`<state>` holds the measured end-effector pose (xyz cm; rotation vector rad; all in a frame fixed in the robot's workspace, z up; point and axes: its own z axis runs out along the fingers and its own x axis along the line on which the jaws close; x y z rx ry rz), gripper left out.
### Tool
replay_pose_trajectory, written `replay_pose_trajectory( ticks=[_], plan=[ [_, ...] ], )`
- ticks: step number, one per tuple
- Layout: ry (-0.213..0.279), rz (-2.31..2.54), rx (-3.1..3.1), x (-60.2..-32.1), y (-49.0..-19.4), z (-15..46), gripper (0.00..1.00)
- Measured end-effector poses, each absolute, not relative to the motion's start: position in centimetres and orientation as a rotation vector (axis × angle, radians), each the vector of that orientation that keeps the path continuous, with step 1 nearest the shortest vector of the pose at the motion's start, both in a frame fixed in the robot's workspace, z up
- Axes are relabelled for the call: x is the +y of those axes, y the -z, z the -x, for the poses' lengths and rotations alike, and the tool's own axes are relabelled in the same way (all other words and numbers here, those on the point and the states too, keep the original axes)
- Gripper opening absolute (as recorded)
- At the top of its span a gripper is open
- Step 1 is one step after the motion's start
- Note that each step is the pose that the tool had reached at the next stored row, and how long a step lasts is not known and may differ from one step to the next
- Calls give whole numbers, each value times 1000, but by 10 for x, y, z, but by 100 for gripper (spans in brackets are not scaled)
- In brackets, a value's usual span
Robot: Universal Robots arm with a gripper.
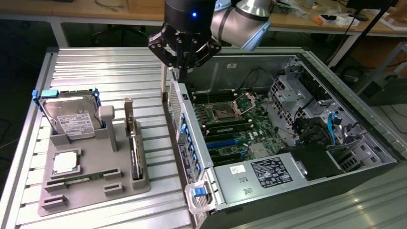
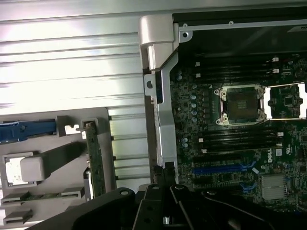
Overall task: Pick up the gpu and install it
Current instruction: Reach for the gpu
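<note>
Closest to the camera is the front corner of the open computer case [image 1: 299, 202], which lies on its side on the metal counter [image 1: 102, 71]. A small blue latch [image 1: 199, 191] sits on that corner. Just behind it, inside the case, is a gray power box [image 1: 270, 172] with a white label.

On the exterior view's left, beside the case, a gray tray [image 1: 89, 157] rests on the counter. A thin green memory stick [image 1: 86, 179] lies in a slot at the near end of the tray. A square silver chip [image 1: 66, 163] sits a little farther back. The gpu [image 1: 135, 148] stands on its edge in a long slot on the side of the tray nearest the case. Its silver end piece sticks up at the far end. It is apart from the case wall. In the wrist view, the gpu [image 2: 96, 163] shows as a thin card seen from above. Farther back on the tray, a hard drive [image 1: 73, 117] with blue rails leans upright.

Inside the case, the big green board [image 1: 235, 119] lies flat, with a square socket in the middle.

Farthest back, the arm [image 1: 245, 19] reaches down from above. The black tool [image 1: 179, 76] hangs over the far end of the case wall that faces the tray. Its fingers are pinched together and narrow. I cannot tell if they touch the wall. The tool is well apart from the gpu.
</note>
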<state>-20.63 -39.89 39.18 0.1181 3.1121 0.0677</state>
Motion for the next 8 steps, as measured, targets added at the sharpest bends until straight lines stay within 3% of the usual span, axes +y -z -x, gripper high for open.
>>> replay_pose_trajectory(
  ticks=[8],
  plan=[
    [-68,-118,3112,-399,-392,217,11]
  ],
)
